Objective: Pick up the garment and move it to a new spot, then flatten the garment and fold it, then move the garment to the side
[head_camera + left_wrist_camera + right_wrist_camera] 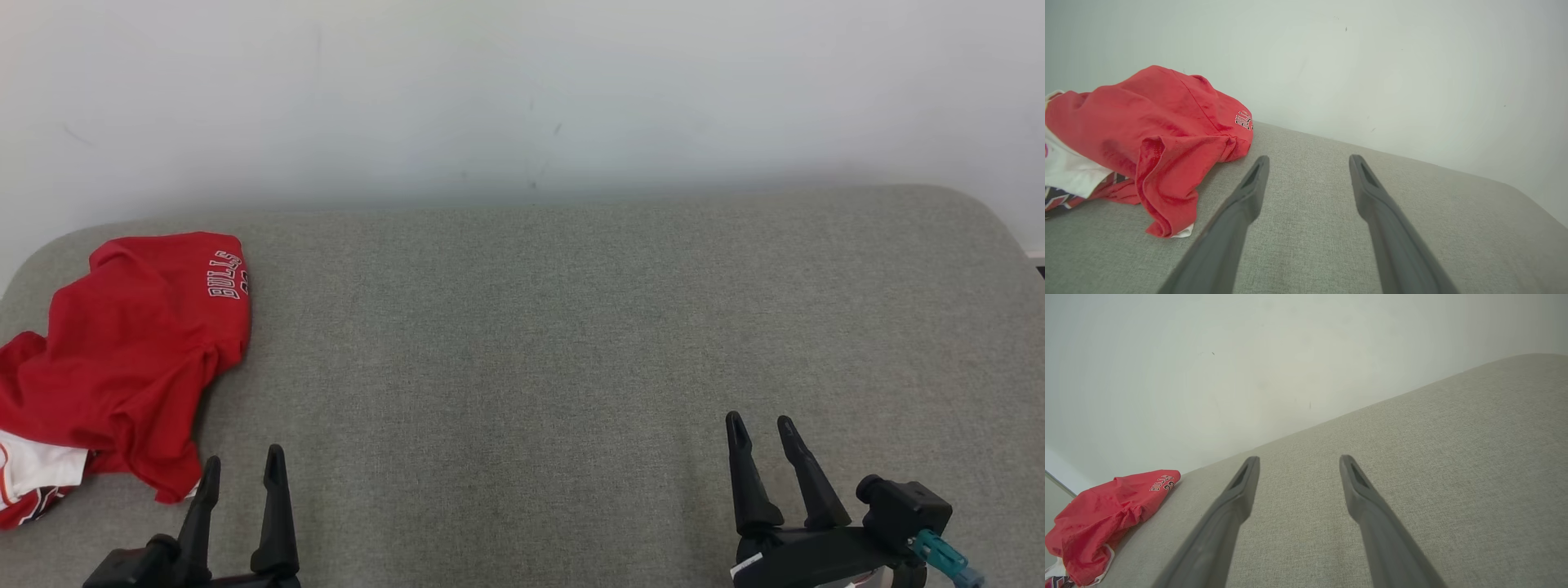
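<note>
At nine o'clock on a grey, woven-fabric upholstered surface (pixel 522 327), a crumpled red sports garment (pixel 131 351) with white "BULLS" lettering is lying in a loose heap. Its white-and-red trim is peeking out toward seven o'clock. The garment is sitting near the surface's rounded left rim, and neither arm is touching it.

The left end effector (pixel 243 457), two long dark fingers, is showing at seven o'clock in the head view, just beside the heap's nearest hem. Its fingers are standing spread wide and gripping nothing. The right end effector (pixel 759 419) is sitting at five o'clock, well apart from the cloth, its fingers likewise parted and empty. A small teal connector (pixel 939 551) is jutting from its dark body.

Through the left wrist camera, the left end effector (pixel 1309 159) is pointing over bare upholstery while the garment (pixel 1159 130) is bulging at ten o'clock, a drooping hem close to the nearer finger. Through the right wrist camera, the right end effector (pixel 1299 458) is framing plain grey fabric, with the garment (pixel 1106 506) lying off at eight o'clock.

A pale, lightly scuffed wall (pixel 522 98) is rising behind the surface at twelve o'clock.
</note>
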